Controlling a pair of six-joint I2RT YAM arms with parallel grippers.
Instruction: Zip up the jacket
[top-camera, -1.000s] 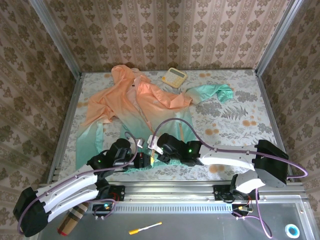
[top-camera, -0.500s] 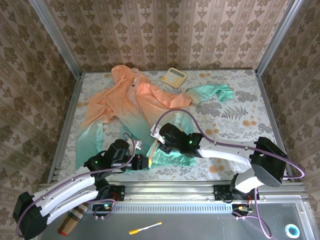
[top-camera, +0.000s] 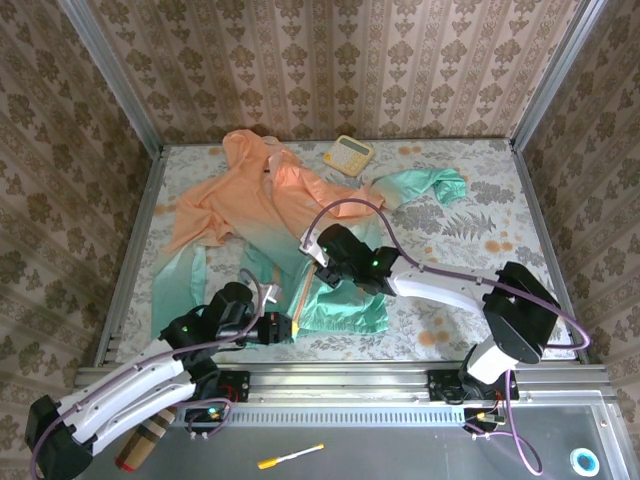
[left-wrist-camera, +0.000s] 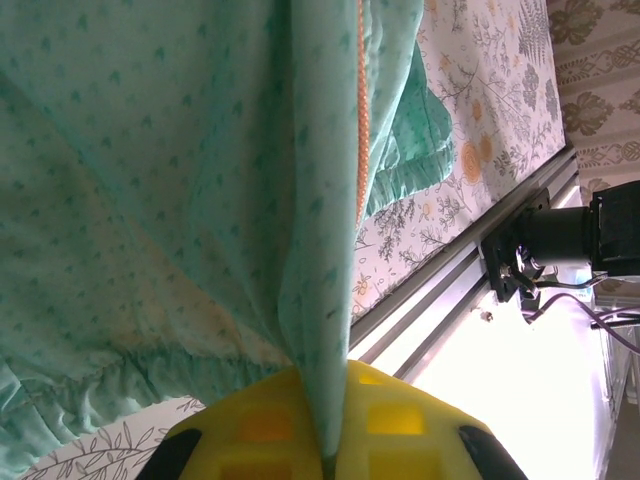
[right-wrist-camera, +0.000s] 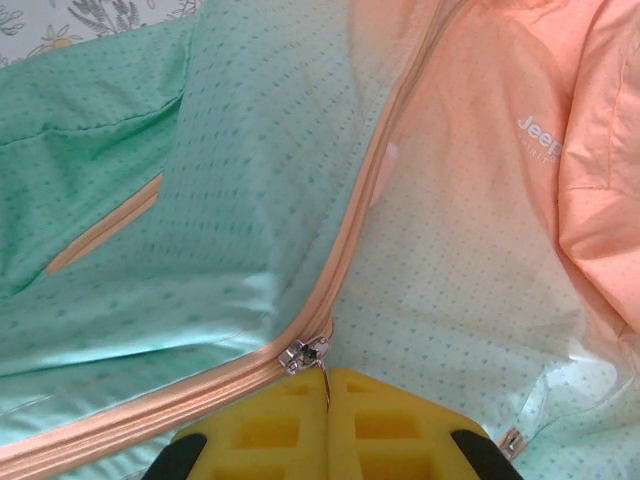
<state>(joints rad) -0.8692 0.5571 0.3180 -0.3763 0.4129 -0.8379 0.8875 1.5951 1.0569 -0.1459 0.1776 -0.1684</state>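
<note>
Now we see the right pincer (top-camera: 317, 270), clamped on the zipper slider (right-wrist-camera: 305, 352), drawn nearer the calculator (top-camera: 348, 153), closing more teeth. The left pincer (top-camera: 295, 326) pinches the hem of the jacket (top-camera: 250, 205), farthest from the calculator on the desk (top-camera: 480, 230).

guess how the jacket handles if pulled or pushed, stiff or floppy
Probably floppy: the jacket lies in folds, and its hem pleats limply in the left gripper. Likely light and slippery, given the thin, shiny cloth around the zipper slider that the right gripper pinches. Pushed, it would probably bunch rather than slide.
</note>
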